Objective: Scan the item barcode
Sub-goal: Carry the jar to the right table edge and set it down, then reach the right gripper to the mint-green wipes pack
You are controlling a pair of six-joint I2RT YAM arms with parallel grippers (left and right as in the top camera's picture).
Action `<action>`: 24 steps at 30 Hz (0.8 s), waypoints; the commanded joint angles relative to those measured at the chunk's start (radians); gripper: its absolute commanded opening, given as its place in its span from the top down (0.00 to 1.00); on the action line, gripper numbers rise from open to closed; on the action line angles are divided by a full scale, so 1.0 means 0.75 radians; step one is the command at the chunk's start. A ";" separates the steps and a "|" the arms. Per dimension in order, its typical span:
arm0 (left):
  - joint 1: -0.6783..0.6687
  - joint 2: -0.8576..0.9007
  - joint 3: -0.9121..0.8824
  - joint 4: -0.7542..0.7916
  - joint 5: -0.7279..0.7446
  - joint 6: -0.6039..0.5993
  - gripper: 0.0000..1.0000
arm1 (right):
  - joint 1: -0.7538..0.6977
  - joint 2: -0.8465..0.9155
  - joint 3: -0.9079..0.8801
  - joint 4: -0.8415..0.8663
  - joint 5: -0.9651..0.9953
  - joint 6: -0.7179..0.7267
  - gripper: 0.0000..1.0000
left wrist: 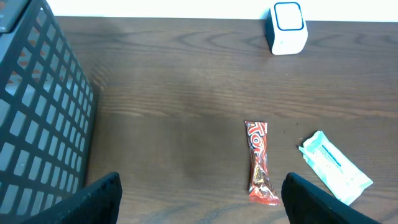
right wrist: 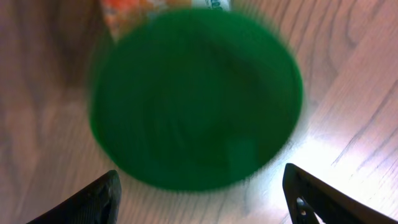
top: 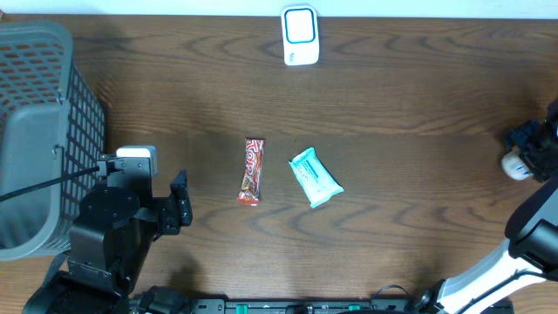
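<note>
Currently catalogued, left to right.

- Basket (top: 83, 113): grey mesh, just left of the left gripper (top: 181, 202).
- Left gripper: jaws wide, nothing between them.
- Candy bar (top: 252, 171): red wrapper, lying flat, ahead and slightly right of that gripper, apart from it.
- Scanner (top: 300, 35): white, far ahead of it, at the back edge.
- Packet (top: 315, 177): teal, just right of the bar, not touching.
- Right gripper (right wrist: 200, 179): jaws wide. A blurred green disc (right wrist: 196, 99) sits just beyond its tips, seemingly unclamped.

Step, as judged: pick up an item. Grip the bar across its narrow width at mid-length, leaving the wrapper faces uncovered. No barcode is legible yet.

Table (top: 410, 96): dark wood grain, with a pale strip beyond the far edge.
</note>
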 commanded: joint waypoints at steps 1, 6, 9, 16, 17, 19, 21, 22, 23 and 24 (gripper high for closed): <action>0.001 -0.001 0.020 0.000 -0.012 0.003 0.17 | -0.045 -0.013 -0.057 0.041 -0.045 -0.021 0.23; 0.001 -0.001 0.020 0.000 -0.012 0.003 0.17 | -0.047 -0.013 -0.104 0.085 -0.126 -0.003 0.27; 0.001 -0.001 0.020 0.000 -0.012 0.003 0.17 | -0.047 -0.015 -0.095 0.085 -0.127 -0.003 0.28; 0.001 -0.001 0.020 0.000 -0.012 0.003 0.17 | -0.047 -0.091 0.021 -0.026 -0.143 -0.004 0.01; 0.001 -0.001 0.020 0.000 -0.012 0.003 0.17 | -0.047 -0.117 0.063 -0.061 -0.167 -0.008 0.01; 0.001 -0.001 0.020 0.000 -0.012 0.003 0.17 | -0.041 -0.179 0.156 -0.137 -0.263 -0.031 0.01; 0.001 -0.001 0.020 0.000 -0.012 0.003 0.17 | -0.018 -0.254 0.247 -0.221 -0.395 -0.031 0.01; 0.001 -0.001 0.020 0.000 -0.012 0.003 0.17 | 0.001 -0.291 0.276 -0.250 -0.457 -0.012 0.01; 0.001 -0.001 0.020 0.000 -0.012 0.003 0.17 | 0.030 -0.331 0.291 -0.273 -0.515 0.010 0.01; 0.001 -0.001 0.020 0.000 -0.012 0.003 0.17 | 0.068 -0.371 0.291 -0.278 -0.567 0.018 0.01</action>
